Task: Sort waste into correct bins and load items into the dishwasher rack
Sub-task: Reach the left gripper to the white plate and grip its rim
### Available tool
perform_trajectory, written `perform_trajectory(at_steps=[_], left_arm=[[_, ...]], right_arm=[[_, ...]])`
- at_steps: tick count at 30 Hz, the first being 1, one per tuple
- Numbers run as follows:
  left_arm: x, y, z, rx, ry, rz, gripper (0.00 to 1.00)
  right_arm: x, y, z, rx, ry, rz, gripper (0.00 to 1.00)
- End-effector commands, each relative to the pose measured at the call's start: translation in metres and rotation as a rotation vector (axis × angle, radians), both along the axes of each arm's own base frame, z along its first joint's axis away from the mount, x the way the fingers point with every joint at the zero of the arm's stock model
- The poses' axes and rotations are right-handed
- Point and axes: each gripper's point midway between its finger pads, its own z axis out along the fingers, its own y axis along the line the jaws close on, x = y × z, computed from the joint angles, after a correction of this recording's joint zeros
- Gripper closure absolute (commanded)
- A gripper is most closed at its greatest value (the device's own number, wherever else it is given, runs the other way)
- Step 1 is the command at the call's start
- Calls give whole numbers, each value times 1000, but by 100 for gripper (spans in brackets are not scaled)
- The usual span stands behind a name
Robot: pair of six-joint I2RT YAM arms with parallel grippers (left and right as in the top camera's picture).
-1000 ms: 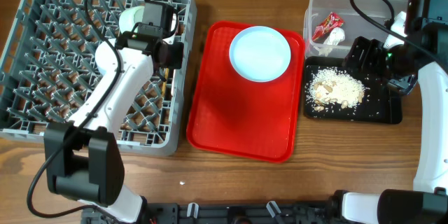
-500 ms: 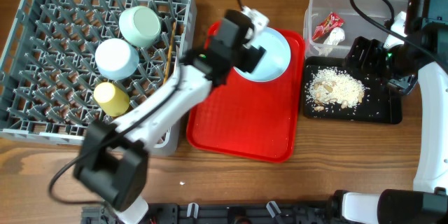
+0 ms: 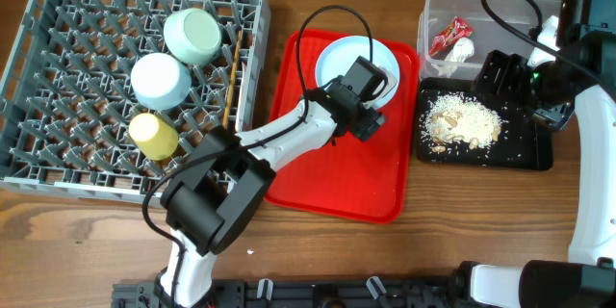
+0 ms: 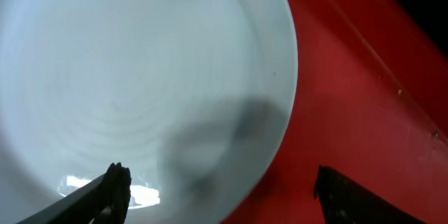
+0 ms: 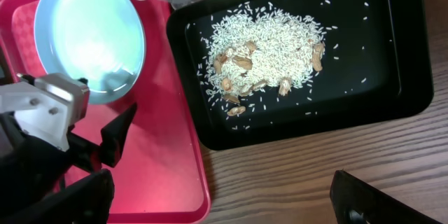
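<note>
Dishwasher rack (image 3: 67, 115) sits at the left of the wooden surface (image 3: 433, 241), part loaded. Red serving tray (image 3: 327, 178) is centre, bare at its near end. Black tray (image 3: 525, 154) is at the right, with the clear tub (image 3: 500, 5) just beyond it on the far side. Plate (image 3: 337, 58) lies flat at the far end of the red tray, not yet racked. Left claw (image 4: 220, 185) hangs low over the plate's near-right rim, fingers spread wide, one over the plate and one over red tray, gripping nothing. Right claw (image 3: 496, 79) hovers by the black tray's far edge; it is spread wide. Green bowl (image 3: 192, 36) and pale blue bowl (image 3: 160, 79) are in the rack, with the yellow cup (image 3: 153, 135) nearer. Food scraps (image 3: 462, 120) are heaped in the black tray, a few grains scattered. Tissue wad (image 3: 463, 51) and red wrapper (image 3: 452, 33) are in the tub. Chopstick (image 3: 231, 82) lies by the rack's right wall. Fork not found in any view. Judgement: waste sorted, racking mostly done; the plate is left, the fork unaccounted for.
</note>
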Motion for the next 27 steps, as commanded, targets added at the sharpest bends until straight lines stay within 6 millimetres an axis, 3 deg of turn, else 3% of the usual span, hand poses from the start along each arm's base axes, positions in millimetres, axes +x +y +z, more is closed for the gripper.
perform_trajectory(at_steps=[1,4,6,11,16,18,21,27], left_arm=[[-6,6,-18,43,44,-14,16],[-12,12,-36,81,85,-14,20],[-16,16,-42,99,106,-13,28],[-24,23,-46,130,139,-14,55],[-24,23,-46,130,139,-14,72],[-24,23,-46,131,139,-14,74],[-24,23,-46,130,139,-14,96],[-24,23,-46,130,139,-14,96]], right_arm=[[2,-2,5,-13,-19,10,0],[2,-2,5,-13,-19,10,1],[2,-2,5,-13,-19,10,0],[2,-2,5,-13,-19,10,0],[3,-2,5,-14,-20,10,0],[3,-2,5,-14,-20,10,0],[3,-2,5,-14,-22,10,0],[3,-2,5,-14,-22,10,0]])
